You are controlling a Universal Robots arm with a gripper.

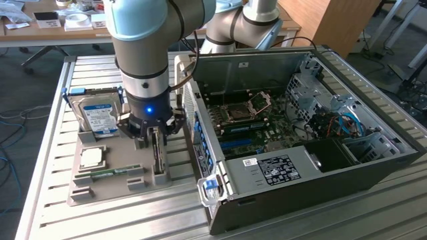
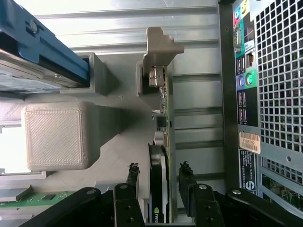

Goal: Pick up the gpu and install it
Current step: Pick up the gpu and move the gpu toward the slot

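— Starting at the exterior view's left: what sits on the grey holder (image 1: pixel 100 194)?

— Hard drive (image 1: pixel 97 116), blue label, upright in its slot at the far end. Nearer the camera, a CPU (image 1: pixel 91 158) lying flat. Nearer again, a green RAM stick (image 1: pixel 108 173) in its groove. Holder rests on a slatted metal table (image 1: pixel 80 222).

— And the gpu?

— The gpu (image 1: pixel 159 161) stands on edge in a slot on the side of the holder nearest the computer case. From the wrist, the gpu (image 2: pixel 160 142) shows edge-on: dark board, pale bracket (image 2: pixel 158 47) at the far end, seated in the holder.

— Tool state?

— Gripper (image 1: pixel 155 144) is low over the card, with the arm upright above it. In the wrist view the gripper (image 2: pixel 158 168) is spread wide, straddling the card, one of its fingers (image 2: pixel 133 178) on each side. There is a narrow gap on both sides. It has hold of nothing.

— Further right?

— Computer case (image 1: pixel 373 172) on its side, open on top, just beside the holder. Motherboard (image 1: pixel 248 117) is exposed inside. A grey power supply (image 1: pixel 273 170) with a white label sits in the near part. The wrist view shows the perforated rear panel (image 2: pixel 279 85) and its ports running alongside the card.
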